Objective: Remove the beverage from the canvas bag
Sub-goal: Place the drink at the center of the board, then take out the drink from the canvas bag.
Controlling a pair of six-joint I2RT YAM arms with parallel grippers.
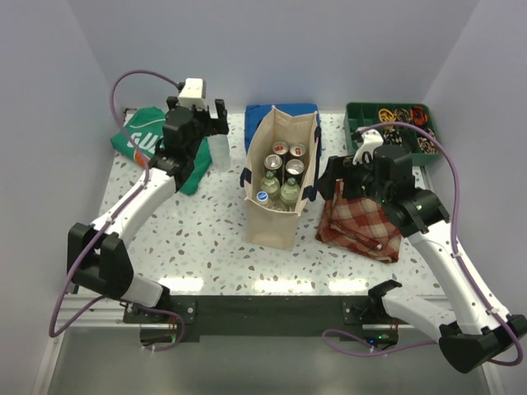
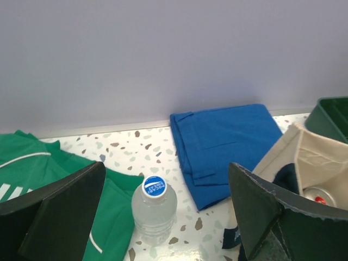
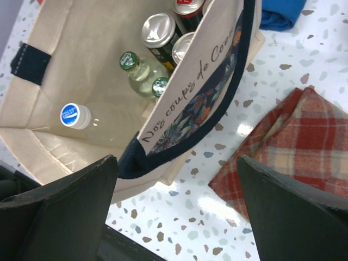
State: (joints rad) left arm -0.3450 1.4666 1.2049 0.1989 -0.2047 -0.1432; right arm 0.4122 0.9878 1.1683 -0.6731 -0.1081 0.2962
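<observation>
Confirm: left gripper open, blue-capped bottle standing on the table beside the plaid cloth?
Wrong cloth. The bottle stands beside the green cloth, as the left wrist view shows; the plaid cloth lies right of the bag. The left gripper is open and the bottle is on the table.

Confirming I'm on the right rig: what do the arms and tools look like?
Left arm and right arm: white links, black joints, purple cables. Left tool and right tool: two broad, flat black fingers each, white camera block at the wrist.
</observation>
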